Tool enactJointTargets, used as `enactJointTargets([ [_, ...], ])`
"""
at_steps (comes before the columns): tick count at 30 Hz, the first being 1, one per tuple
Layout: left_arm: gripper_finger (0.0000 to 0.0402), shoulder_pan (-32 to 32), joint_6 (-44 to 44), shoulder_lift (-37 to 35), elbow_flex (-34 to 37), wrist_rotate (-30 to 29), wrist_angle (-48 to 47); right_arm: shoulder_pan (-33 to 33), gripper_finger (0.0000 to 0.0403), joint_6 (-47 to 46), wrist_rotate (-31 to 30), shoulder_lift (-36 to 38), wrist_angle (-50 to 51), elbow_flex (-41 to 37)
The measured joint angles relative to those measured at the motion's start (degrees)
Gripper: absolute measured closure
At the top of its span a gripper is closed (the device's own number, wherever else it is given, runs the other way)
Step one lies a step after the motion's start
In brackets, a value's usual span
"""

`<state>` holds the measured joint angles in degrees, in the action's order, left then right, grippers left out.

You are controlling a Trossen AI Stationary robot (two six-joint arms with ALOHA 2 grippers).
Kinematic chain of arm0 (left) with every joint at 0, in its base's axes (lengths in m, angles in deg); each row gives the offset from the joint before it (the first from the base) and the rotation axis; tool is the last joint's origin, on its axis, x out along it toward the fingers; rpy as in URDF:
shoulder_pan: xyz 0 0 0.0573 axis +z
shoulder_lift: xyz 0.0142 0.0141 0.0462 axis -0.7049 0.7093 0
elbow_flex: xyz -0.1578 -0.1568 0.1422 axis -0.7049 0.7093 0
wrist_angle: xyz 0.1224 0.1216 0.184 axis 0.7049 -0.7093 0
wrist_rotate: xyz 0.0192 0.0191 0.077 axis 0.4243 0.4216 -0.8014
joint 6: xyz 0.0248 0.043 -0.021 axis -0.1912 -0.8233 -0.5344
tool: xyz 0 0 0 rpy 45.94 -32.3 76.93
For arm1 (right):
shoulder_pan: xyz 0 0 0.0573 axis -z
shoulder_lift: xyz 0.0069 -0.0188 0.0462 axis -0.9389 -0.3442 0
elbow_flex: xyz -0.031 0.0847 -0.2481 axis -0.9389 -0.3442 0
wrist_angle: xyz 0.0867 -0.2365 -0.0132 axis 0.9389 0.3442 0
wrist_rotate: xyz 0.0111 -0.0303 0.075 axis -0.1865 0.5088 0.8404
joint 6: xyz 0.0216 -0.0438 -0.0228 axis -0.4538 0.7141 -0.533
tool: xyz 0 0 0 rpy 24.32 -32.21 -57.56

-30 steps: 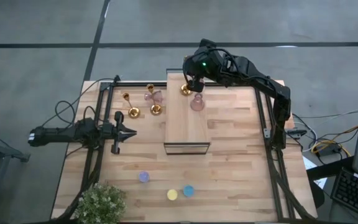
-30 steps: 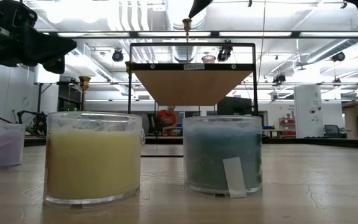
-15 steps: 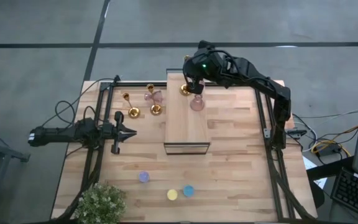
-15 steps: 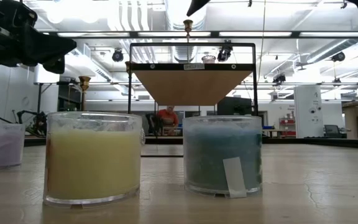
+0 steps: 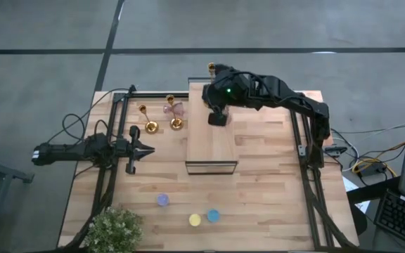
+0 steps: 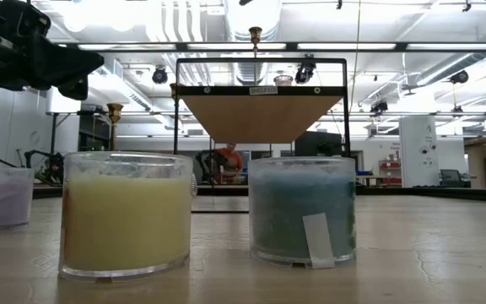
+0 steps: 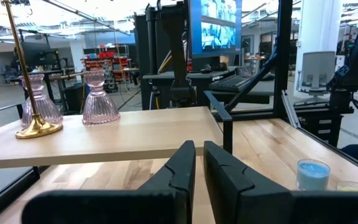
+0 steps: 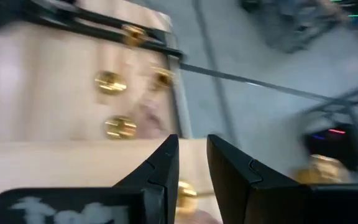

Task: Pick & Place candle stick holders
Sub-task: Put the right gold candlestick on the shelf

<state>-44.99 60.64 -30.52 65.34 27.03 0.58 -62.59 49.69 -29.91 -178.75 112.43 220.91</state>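
Note:
A gold holder [image 7: 35,127] stands on its round base at the far end of the long wood block [image 5: 213,151]; its top shows in the low view [image 6: 254,34]. Two pink holders [image 7: 98,99] [image 7: 41,107] stand beside it on the block. My right gripper [image 5: 219,118] hangs open and empty above them and hides them from above; it also shows in its wrist view [image 8: 192,163]. Two gold holders [image 5: 151,126] [image 5: 176,124] and a pink one [image 5: 174,109] stand on the table left of the block. My left gripper [image 5: 150,149] waits shut at the left.
Purple [image 5: 162,199], yellow [image 5: 195,220] and blue [image 5: 212,215] cups stand near the front edge, close before the low camera. A green plant [image 5: 114,230] sits at the front left corner. Black frame rails [image 5: 297,133] run along the table's sides. A person [image 6: 226,156] sits far off in the room.
My right gripper has moved away from the top of the gold holder on the block, and a little toward the table's near edge, ending over the pink holders. The gold holder stays upright on the block.

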Motion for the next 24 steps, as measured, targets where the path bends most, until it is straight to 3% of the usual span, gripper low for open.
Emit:
enactJointTargets([
  [9,0.0364,0.0,0.0,0.0,0.0,0.0,0.0,-4.3,0.0357,-11.2,17.8,0.0,7.0,-1.2],
  [15,0.0364,0.0,0.0,0.0,0.0,0.0,0.0,-10.7,0.0390,-12.5,18.3,0.0,7.3,-4.8],
  [24,0.0364,0.0,0.0,0.0,0.0,0.0,0.0,-18.3,0.0394,-18.4,18.0,0.1,6.6,-11.5],
])
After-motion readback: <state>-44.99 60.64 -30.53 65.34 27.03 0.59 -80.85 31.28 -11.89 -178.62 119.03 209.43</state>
